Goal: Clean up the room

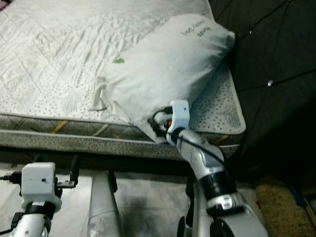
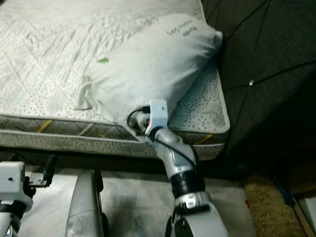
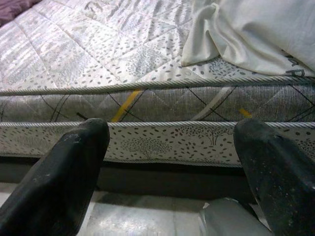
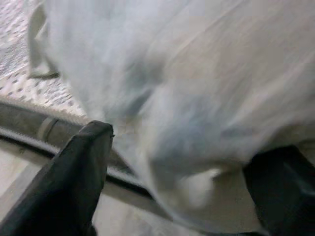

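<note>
A white pillow [image 1: 165, 69] is laid on the bare quilted mattress [image 1: 59, 64], over by the mattress's right end, right next to the dark tufted headboard [image 1: 276, 59]. Its long axis is run diagonally: one end is pointed up toward about 1 o'clock, where some small dark lettering is printed, and the other end is pointed down toward about 7 o'clock, where it is hung slightly over the mattress edge. The pillowcase's loose open flap [image 1: 98, 96] is seen at the lower left end, flopped onto the mattress. A small green mark is seen on the top face.

The right gripper [image 1: 159, 127] is pushed up against the pillow's lower corner at the mattress edge. In the right wrist view its fingers [image 4: 81, 177] are spread wide with the white fabric bulging between them; it can't be told whether anything is actually pinched, the view is pretty blurry.

The left gripper [image 1: 58, 168] is held low at about 8 o'clock, in front of the mattress side, above the light floor [image 1: 143, 197]. Its fingers [image 3: 59, 177] are parted and nothing is gripped; the patterned mattress side with a yellow stripe is faced by them.
</note>
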Motion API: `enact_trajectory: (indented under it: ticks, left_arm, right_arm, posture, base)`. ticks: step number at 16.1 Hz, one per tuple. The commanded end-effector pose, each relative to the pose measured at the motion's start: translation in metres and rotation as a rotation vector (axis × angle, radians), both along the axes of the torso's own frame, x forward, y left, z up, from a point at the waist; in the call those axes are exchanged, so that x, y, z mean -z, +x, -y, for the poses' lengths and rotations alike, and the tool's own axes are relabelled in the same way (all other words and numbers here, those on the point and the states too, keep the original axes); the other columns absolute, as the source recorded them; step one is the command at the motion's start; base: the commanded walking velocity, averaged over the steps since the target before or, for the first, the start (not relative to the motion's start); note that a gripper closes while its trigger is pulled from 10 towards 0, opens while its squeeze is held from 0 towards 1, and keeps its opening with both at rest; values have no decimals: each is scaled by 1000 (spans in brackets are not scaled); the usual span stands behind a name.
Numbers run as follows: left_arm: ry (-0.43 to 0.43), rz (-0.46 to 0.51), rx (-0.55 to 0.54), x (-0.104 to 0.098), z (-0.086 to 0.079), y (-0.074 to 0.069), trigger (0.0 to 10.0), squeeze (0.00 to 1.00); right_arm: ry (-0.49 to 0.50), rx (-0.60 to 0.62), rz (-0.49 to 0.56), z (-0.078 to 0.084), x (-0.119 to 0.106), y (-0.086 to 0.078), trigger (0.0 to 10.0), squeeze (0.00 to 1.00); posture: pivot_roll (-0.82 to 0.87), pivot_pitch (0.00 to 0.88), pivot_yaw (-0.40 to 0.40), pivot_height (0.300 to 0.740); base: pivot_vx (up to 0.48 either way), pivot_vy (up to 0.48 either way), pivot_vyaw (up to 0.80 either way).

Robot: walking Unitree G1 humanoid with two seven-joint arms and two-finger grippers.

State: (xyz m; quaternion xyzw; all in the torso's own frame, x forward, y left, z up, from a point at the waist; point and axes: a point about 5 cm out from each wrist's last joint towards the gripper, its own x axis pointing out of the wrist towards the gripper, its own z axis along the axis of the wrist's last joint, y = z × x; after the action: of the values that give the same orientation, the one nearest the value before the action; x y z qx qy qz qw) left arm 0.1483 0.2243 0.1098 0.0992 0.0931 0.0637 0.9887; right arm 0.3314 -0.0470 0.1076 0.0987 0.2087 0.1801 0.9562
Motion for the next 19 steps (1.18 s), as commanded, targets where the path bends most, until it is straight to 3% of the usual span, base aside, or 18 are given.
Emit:
enact_trajectory:
  ticks: [1, 3, 7, 13, 16, 17, 19]
  left_arm:
    - [-6, -8, 6, -1, 2, -2, 10000, 0]
    - [-12, -10, 6, 0, 3, -1, 10000, 0]
    - [-17, -8, -3, 0, 4, 0, 10000, 0]
    - [-28, 4, -1, 3, 6, 7, 10000, 0]
    - [-29, 17, 1, 3, 6, 11, 10000, 0]
    - [-29, 28, 3, 4, 6, 17, 10000, 0]
    - [-28, 38, 6, 5, 6, 22, 10000, 0]
  right_arm:
    - [32, 1, 37, -15, -14, 5, 0, 0]
    - [98, 126, 88, -17, -32, 18, 0, 0]
    - [159, 306, 82, -5, -38, 30, 0, 0]
    - [167, 401, 125, 20, -46, 47, 0, 0]
    - [112, 459, 231, 53, -70, 64, 0, 0]
    - [61, 507, 335, 88, -98, 77, 0, 0]
    - [32, 548, 378, 113, -115, 83, 0, 0]
  posture:
    - [166, 168, -57, 541]
    - [168, 169, -61, 541]
    - [171, 155, -68, 541]
    - [164, 126, -73, 541]
    - [155, 97, -72, 541]
    - [143, 74, -72, 541]
    - [138, 58, -74, 541]
  base:
    - [0, 0, 0]
    - [0, 0, 0]
    - [0, 0, 0]
    - [0, 0, 0]
    - [0, 0, 0]
    - [0, 0, 0]
    - [0, 0, 0]
